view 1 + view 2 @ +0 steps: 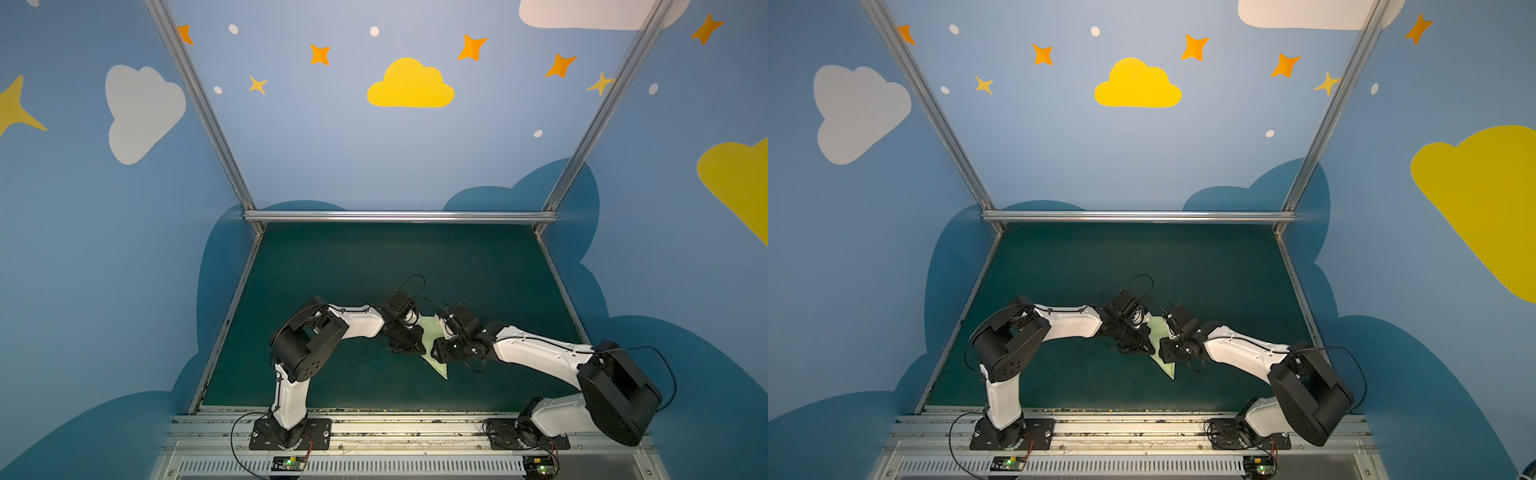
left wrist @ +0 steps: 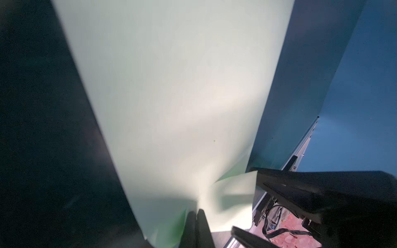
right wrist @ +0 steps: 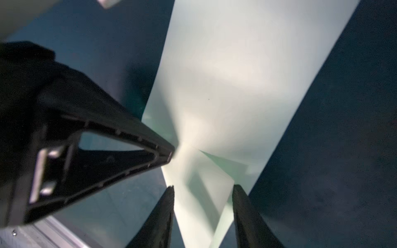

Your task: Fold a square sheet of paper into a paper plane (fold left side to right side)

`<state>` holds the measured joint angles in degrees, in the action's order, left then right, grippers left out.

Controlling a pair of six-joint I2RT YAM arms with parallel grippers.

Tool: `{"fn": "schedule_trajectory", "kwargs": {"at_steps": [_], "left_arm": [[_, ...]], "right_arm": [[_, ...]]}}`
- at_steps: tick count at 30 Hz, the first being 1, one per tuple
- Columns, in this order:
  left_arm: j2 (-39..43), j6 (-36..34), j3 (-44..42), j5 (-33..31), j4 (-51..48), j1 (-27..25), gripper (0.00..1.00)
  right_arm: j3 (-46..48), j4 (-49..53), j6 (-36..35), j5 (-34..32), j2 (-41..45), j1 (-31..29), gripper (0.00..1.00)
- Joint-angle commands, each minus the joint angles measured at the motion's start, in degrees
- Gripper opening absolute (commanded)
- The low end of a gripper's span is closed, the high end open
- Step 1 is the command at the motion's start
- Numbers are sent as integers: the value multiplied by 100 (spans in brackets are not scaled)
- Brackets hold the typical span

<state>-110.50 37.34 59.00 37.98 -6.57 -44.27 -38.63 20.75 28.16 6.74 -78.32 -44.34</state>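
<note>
Pale green paper plane point(image 1: 428, 332) centre of the green mat point(image 1: 374, 266), between the arms — left gripper point(image 2: 196, 212) clamped on its edge, right gripper point(image 3: 203, 186) jaws apart astride a flap. Anchor left firmly; close right squarely on the flap before creasing.

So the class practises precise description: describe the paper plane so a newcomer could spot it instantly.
Find the dark green tabletop. Between the left gripper and right gripper lies the paper plane. It alone is pale green and pointed.

Pale green creased paper plane point(image 1: 428, 334), pointed, near table point(image 1: 353, 270) centre
</note>
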Motion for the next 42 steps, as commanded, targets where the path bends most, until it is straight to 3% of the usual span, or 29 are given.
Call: {"fn": "schedule_trajectory", "kwargs": {"at_steps": [1,6,12,20,42], "left_arm": [[-87,12,-148,-345,-143,-2,4],[-78,10,-140,-370,-152,-1,4],[-102,13,-83,-376,-181,6,4],[-129,-16,-58,-378,-235,6,4],[-148,-92,27,-344,-347,15,4]], "right_arm": [[-142,463,0,25,330,0,49],[-22,488,99,165,588,-23,47],[290,388,320,345,853,-247,21],[226,159,414,277,435,-602,3],[305,-142,286,101,-173,-370,0]]}}
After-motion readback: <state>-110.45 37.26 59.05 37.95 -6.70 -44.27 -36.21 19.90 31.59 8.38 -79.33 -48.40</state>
